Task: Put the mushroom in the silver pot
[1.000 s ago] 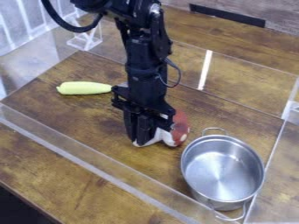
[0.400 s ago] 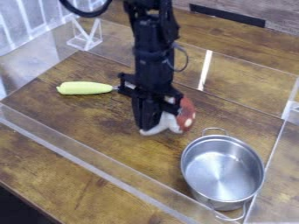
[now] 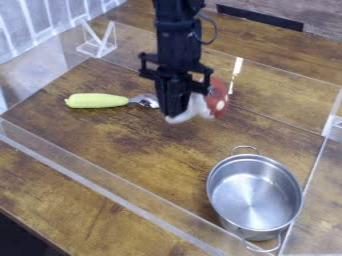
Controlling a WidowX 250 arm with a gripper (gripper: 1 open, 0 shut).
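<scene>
Carrying the mushroom (image 3: 203, 103), the gripper (image 3: 179, 112) points straight down, fingers clamped on the pale stem, red cap jutting to the side, all clear of the table. Pot (image 3: 254, 192) sits well below and toward the camera-right of the hand, empty (spoon (image 3: 102, 101) lies off the opposite side). Best to travel level until centred over the opening, then lower inside the rim before releasing.
</scene>
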